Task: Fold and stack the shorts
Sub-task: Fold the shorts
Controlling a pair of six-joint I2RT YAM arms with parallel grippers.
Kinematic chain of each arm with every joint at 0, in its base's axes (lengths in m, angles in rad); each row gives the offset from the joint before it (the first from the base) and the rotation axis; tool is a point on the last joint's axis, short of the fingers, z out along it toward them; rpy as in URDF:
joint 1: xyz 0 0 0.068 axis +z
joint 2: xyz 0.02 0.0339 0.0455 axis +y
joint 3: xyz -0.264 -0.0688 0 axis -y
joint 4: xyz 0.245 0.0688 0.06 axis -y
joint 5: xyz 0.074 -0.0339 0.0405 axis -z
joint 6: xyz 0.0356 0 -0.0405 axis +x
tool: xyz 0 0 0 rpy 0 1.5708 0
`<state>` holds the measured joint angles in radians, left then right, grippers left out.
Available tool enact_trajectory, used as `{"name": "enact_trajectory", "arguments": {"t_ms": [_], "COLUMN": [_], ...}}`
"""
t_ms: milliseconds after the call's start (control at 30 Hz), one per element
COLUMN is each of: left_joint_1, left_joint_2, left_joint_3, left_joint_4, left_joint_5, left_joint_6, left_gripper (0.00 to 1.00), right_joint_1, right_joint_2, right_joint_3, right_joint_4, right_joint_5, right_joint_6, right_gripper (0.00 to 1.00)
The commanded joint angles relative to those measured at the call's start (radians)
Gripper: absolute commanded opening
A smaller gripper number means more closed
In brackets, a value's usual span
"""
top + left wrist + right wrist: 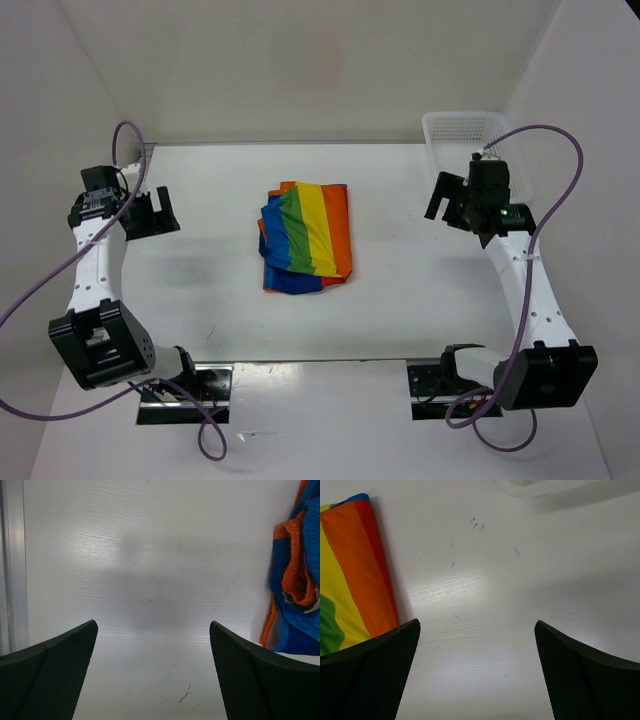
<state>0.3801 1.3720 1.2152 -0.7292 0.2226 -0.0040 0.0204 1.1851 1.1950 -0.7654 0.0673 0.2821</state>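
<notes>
Shorts [306,238] lie folded in a rough rectangle at mid-table. Cloth is soft, in broad stripes: green, yellow and orange on top, with blue and red layers showing at the left and near edges. Outline is uneven; the layers step out on the left side and a corner pokes out at the near right. Table [200,300] is white and smooth, faintly ribbed in the wrist views, with a few small dark scuffs. Left gripper [150,213] sits well left of the shorts, jaws apart over bare table. Its fingers [45,675] are black, finely dimpled and curved at the tips; bunched blue and orange cloth shows at the right border of that view. Right gripper [447,196] sits well right of the shorts, jaws likewise apart over bare table, with the straight orange-red edge of the shorts at the left of its view. Basket [462,127], white plastic mesh, stands beyond and to the right of the shorts, just behind the right gripper. Wide strips of bare table run on both sides of the shorts and between them and the near edge. Purple cables [548,127] loop off both arms.
</notes>
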Motion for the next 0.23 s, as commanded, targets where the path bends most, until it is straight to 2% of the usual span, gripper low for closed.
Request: {"name": "enact_trajectory", "arguments": {"t_ms": [0, 200], "left_joint_1": [0.008, 0.008], "left_joint_2": [-0.057, -0.067], "left_joint_3": [0.02, 0.02], "left_joint_4": [0.028, 0.028], "left_joint_5": [0.015, 0.026], "left_joint_6": [0.004, 0.004], "left_gripper": [0.99, 0.99], "right_joint_1": [0.01, 0.01], "right_joint_2": [-0.053, -0.074], "right_joint_3": [0.014, 0.005], "right_joint_4": [-0.005, -0.005], "right_joint_5": [-0.003, -0.018], "right_joint_6": [-0.026, -0.041], "right_gripper": [1.0, 1.0]}}
